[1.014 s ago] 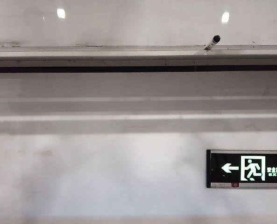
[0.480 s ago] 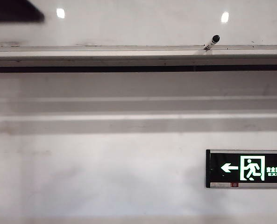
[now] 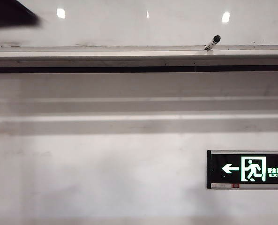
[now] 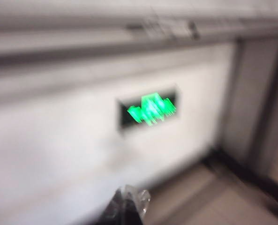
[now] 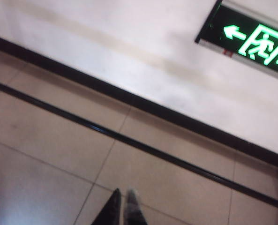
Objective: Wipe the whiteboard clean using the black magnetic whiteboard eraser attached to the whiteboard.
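1. A dark blurred shape (image 3: 12, 14) cuts into the exterior view at 10 o'clock; what it is cannot be told.
2. The whiteboard (image 3: 139, 26) fills the 12 o'clock band, glossy with light glare, edged below by a grey ledge (image 3: 139, 50).
3. A marker (image 3: 213, 42) with a black cap leans on that ledge at 1 o'clock.
4. The exit sign (image 3: 247, 169) sits on the wall at 4 o'clock, showing a left arrow, a running figure and "EXIT".
5. The left gripper (image 4: 129, 204) is clenched, empty, facing the wall with its blurred sign.
6. The right gripper (image 5: 122, 206) is clenched, empty, over floor tiles (image 5: 49, 145).
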`<state>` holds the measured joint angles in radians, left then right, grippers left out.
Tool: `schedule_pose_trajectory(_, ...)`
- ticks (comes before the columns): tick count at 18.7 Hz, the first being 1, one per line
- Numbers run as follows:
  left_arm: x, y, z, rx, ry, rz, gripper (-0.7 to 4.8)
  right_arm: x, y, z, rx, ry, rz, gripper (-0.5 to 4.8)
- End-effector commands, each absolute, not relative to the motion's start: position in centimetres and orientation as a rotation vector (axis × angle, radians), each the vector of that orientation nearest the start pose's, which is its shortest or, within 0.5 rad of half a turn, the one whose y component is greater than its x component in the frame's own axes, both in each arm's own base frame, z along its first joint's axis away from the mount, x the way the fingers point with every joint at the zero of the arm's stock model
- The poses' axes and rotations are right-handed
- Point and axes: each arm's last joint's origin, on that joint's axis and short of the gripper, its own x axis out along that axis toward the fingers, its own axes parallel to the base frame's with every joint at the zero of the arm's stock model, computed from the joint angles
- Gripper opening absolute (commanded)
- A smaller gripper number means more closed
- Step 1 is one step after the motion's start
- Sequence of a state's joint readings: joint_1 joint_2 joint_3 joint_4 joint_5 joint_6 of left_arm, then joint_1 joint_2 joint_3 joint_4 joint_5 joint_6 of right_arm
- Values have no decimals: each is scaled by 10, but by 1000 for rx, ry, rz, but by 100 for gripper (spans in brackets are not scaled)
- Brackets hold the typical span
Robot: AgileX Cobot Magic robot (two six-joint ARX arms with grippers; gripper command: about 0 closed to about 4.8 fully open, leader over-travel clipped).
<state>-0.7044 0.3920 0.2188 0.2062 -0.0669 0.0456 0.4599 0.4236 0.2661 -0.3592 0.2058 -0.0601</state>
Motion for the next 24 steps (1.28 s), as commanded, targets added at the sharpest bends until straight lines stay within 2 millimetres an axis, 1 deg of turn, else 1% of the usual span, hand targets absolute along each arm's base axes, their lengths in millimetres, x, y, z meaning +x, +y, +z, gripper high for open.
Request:
schedule_pose_trajectory(1, 97, -59, 212, 45, -121, -506, -6, 106, 46, 188, -218, 467, 261, 22)
schedule_pose_trajectory(2, 99, -49, 206, 52, -114, -440, -6, 106, 46, 188, -216, 465, 267, 22)
schedule_pose_trajectory(3, 99, -43, 201, 57, -106, -415, -6, 105, 46, 188, -217, 467, 266, 22)
schedule_pose_trajectory(5, 98, -30, 196, 65, -91, -352, -6, 106, 46, 188, -218, 466, 261, 22)
schedule_pose_trajectory(6, 96, -23, 194, 45, -80, -286, -6, 105, 46, 188, -215, 467, 273, 22)
schedule_pose_trajectory(9, 90, -12, 190, 32, -55, -175, -6, 106, 46, 188, -218, 466, 261, 22)
schedule_pose_trajectory(10, 92, -9, 186, 33, -32, -152, -6, 106, 46, 188, -217, 465, 262, 22)
schedule_pose_trajectory(15, 97, -11, 170, 38, -45, -155, -6, 105, 46, 187, -219, 470, 262, 22)
schedule_pose_trajectory(17, 97, -12, 170, 73, -51, -157, -6, 105, 46, 187, -219, 469, 261, 22)
schedule_pose_trajectory(19, 96, -13, 170, 72, -50, -164, -6, 105, 46, 187, -219, 469, 261, 22)
schedule_pose_trajectory(20, 96, -13, 170, 72, -51, -164, 1, 105, 46, 187, -219, 470, 262, 22)
schedule_pose_trajectory(21, 96, -13, 170, 72, -53, -164, 27, 105, 46, 187, -219, 469, 261, 22)
schedule_pose_trajectory(24, 96, -14, 169, 72, -50, -167, 28, 105, 46, 187, -218, 470, 264, 22)
